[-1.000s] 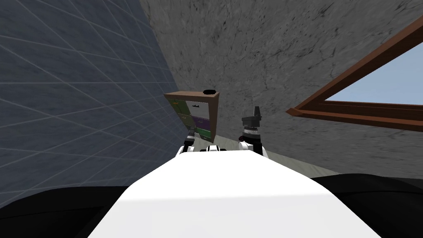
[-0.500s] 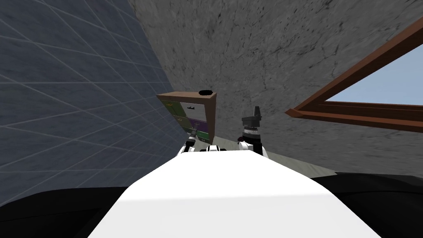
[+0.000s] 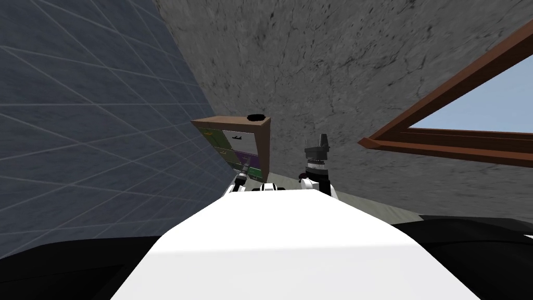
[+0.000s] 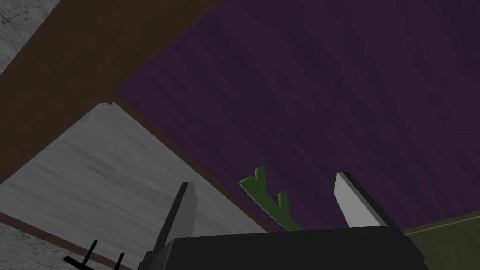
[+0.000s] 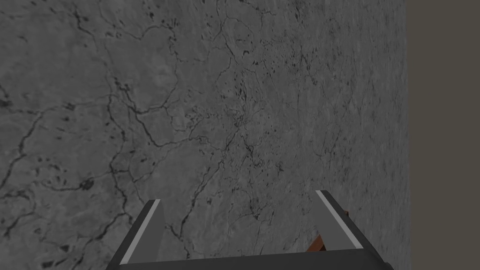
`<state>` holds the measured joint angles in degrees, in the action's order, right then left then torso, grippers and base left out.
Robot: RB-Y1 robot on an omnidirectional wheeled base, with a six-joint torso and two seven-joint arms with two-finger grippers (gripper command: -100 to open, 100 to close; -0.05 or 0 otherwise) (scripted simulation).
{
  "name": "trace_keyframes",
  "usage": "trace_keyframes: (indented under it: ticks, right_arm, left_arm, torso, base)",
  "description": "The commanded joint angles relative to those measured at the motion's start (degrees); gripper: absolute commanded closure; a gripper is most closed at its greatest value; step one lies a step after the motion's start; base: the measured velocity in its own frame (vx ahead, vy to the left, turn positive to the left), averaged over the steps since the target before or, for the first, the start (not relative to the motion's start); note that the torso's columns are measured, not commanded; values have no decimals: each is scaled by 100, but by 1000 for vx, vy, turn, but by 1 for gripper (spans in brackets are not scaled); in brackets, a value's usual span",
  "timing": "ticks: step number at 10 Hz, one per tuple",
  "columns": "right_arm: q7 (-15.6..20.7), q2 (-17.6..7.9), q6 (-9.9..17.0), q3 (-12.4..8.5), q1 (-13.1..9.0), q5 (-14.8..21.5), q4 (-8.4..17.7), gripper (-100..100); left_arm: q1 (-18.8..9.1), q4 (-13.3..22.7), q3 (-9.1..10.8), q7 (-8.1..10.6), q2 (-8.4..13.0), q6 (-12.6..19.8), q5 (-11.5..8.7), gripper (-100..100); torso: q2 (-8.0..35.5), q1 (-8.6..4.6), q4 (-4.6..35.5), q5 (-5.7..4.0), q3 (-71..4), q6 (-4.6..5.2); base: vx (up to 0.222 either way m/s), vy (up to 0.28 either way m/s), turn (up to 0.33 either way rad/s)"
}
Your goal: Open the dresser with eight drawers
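First, confirm that the left gripper (image 4: pixel 262 183) is spread apart, with the green handle (image 4: pixel 271 202) of the purple drawer front (image 4: pixel 304 93) seen between the fingers (image 4: pixel 185 211) and not yet pinched. Contact cannot be judged from here. Advance a little farther so that the blades pass on both sides of the handle bar, then close squarely across it. Avoid catching only one of its two stubs. Keep clear of the brown frame (image 4: pixel 70 70) and of the white drawer front (image 4: pixel 108 159) just beside it, with its own black handle (image 4: pixel 91 253). Pull straight out, normal to the drawer face, without lift or twist, to prevent binding.

Locate the dresser (image 3: pixel 264 146) ahead and slightly left, standing against the cracked grey wall (image 3: pixel 338 62) near the blue gridded wall (image 3: pixel 78 104), with a small dark object (image 3: pixel 255 116) on top. Leave the right gripper (image 3: pixel 322 141), likewise spread, raised to the right of the dresser and apart from it.
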<state>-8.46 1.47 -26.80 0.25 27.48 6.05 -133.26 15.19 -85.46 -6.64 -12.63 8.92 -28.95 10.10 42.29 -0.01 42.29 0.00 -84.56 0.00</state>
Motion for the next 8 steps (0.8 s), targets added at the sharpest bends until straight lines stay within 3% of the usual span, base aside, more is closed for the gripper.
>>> trace_keyframes:
  ticks: [1,2,3,8]
  right_arm:
    - [0,0,0,0,0,0,0,0]
    - [0,0,0,0,0,0,0,0]
    - [0,0,0,0,0,0,0,0]
    - [0,-1,1,-1,-3,0,1,0]
  left_arm:
    - [-47,-108,9,28,27,162,-5,-100]
    - [-22,-65,6,20,29,77,-5,-100]
    - [-26,-76,7,26,32,102,-6,100]
    - [133,-316,-78,78,104,137,0,100]
  torso:
    - [4,3,1,0,2,-1]
    - [-6,1,-1,0,-3,0]
    - [0,3,-1,1,-1,-1]
    - [5,28,2,4,4,-15]
  base:
    - [49,-14,-22]
    - [32,-8,-6]
    - [0,0,0]
    - [-157,50,14]
